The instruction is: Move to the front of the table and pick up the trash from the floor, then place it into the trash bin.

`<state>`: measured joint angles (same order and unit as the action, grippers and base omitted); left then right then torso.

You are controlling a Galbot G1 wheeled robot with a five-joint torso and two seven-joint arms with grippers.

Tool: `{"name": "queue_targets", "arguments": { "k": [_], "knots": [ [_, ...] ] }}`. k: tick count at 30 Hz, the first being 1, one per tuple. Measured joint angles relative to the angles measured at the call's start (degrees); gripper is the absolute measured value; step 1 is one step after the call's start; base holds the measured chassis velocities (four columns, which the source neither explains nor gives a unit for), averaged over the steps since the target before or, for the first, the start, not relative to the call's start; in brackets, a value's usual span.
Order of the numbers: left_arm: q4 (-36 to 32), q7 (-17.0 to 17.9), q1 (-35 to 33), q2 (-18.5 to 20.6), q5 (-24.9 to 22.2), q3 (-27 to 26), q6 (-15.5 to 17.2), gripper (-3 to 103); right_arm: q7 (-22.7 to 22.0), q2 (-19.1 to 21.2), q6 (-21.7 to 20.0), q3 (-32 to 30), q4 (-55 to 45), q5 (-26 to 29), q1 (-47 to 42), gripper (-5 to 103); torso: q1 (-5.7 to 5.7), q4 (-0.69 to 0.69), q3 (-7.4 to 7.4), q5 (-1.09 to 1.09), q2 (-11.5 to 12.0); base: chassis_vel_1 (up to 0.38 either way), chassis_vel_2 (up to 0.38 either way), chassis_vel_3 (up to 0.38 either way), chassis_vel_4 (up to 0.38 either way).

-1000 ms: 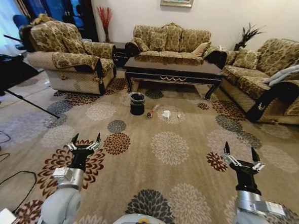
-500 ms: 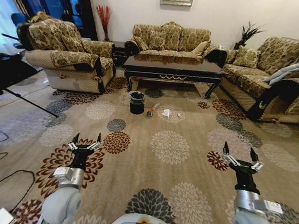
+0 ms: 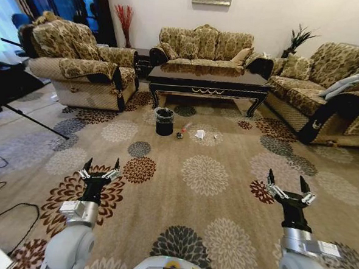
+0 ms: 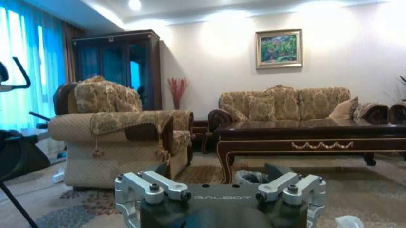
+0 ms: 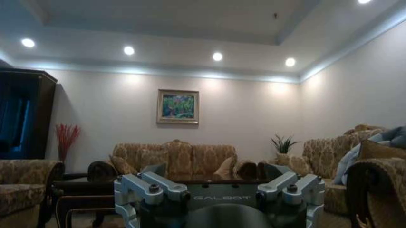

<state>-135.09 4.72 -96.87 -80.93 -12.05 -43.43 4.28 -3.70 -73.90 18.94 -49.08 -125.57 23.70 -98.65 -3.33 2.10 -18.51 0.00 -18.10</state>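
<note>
Living room seen from the robot's head and both wrists. The word "GALBOT" is printed on the body of each gripper in the wrist views; no other writing can be read.

The table (image 3: 207,82) stands at the far end of the floral carpet (image 3: 204,175), before the three-seat sofa (image 3: 204,49) and between the armchair (image 3: 80,64) and the side sofa (image 3: 328,89). The trash bin (image 3: 164,121), with a clear bag at its rim, sits on the carpet just in front of the table's left legs. Beside the bin, toward the side sofa, lies the trash: a small dark ball (image 3: 179,135), a thin red-tipped item too small to identify (image 3: 185,129), and a white paper wad (image 3: 199,134).

The left gripper (image 3: 100,169) and right gripper (image 3: 284,184) are held low over the near carpet, well apart from the table, each with fingers spread wide and holding nothing. A broad stretch of bare carpet lies between them and the bin.

In the left wrist view the bin (image 4: 252,177) is mostly hidden behind the gripper body, and the table (image 4: 311,137) is cut off at the frame edge. Cables (image 3: 4,212) trail along the carpet's armchair-side edge.
</note>
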Motion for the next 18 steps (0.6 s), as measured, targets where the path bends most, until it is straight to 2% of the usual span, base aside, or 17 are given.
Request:
{"name": "queue_targets", "arguments": {
  "k": [18],
  "knots": [
    [-0.7,-0.4,-0.7,-1.0,0.3,0.1,-0.1,100,-0.2,0.0,0.0,-0.2,-0.9,0.1,-0.6,100,1.39,0.0,2.52,0.0,3.9,0.0,0.0,0.0,0.0]
  ]
}}
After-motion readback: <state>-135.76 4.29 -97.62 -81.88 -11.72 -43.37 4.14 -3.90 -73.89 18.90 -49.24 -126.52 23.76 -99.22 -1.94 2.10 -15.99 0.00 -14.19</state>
